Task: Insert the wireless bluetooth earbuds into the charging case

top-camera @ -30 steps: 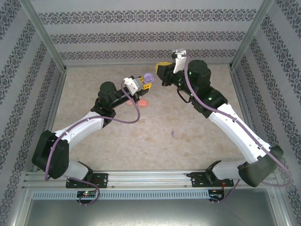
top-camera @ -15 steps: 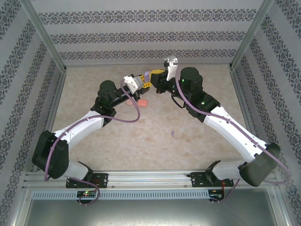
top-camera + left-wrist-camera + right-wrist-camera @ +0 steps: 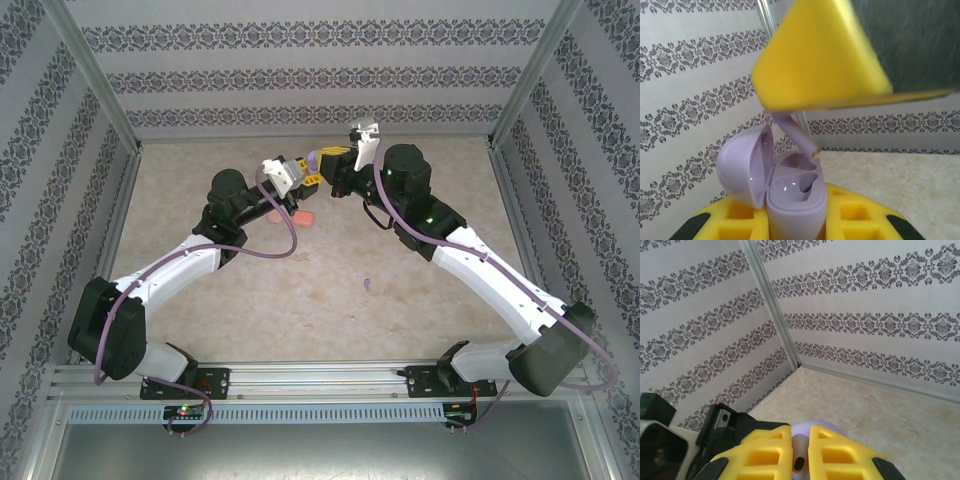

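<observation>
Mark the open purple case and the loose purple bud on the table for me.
case [image 3: 796,210]: left wrist view, front of its body.
bud [image 3: 367,284]: top view, its middle.

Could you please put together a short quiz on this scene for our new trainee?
1. True or false: the lid of the lilac plastic charging case stands open.
2. What small thing does the right pincer grip at that case's sockets?
3. Which one grips the case's body? A) right pincer B) left pincer C) neither

Key: 1 true; 2 a purple bean-like wireless earbud; 3 B.
</observation>
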You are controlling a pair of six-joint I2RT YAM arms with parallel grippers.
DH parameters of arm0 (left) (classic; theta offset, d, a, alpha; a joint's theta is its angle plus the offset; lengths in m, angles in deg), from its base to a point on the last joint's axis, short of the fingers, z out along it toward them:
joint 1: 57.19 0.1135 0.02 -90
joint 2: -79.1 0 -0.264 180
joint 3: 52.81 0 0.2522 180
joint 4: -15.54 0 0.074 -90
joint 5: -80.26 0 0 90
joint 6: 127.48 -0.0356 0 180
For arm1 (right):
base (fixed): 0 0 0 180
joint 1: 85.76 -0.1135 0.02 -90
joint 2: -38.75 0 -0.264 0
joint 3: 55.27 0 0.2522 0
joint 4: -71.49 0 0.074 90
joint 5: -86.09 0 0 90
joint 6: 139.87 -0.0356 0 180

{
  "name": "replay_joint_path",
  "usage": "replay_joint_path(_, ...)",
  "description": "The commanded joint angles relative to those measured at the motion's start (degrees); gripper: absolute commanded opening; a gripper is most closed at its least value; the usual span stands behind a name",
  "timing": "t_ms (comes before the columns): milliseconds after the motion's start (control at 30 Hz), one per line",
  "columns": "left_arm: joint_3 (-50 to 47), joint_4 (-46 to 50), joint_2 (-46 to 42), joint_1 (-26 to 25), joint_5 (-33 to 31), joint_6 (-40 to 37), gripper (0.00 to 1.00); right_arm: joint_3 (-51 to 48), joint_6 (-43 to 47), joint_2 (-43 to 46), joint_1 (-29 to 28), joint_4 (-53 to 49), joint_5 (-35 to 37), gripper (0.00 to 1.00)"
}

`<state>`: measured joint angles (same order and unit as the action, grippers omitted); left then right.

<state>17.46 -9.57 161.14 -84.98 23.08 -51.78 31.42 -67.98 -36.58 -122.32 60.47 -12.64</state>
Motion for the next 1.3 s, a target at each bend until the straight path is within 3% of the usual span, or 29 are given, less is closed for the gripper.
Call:
replay_joint_path(0,2.36,0.07,-0.39,-0.6,1.44,2.58,0.0,-1.94,-0.14,0.61,-0.89,3.48,1.97,0.13)
replay_joint_path(233,3.17,0.29,0.05,-0.66,2.38,5.46,0.0,-5.12,2.59,1.52,-1.88,8.15,4.95,0.12)
replay_joint_path(800,3.34,0.55,-0.89,-0.6,1.59,5.09,0.0,-7.79,7.03,3.44,-2.12,5.96,7.48,0.1)
replay_joint_path(1267,4.0,0.53,-0.95,-0.61,0.89,6.97,0.0,-8.22,7.84,0.78,-4.63,5.06,5.75,0.08)
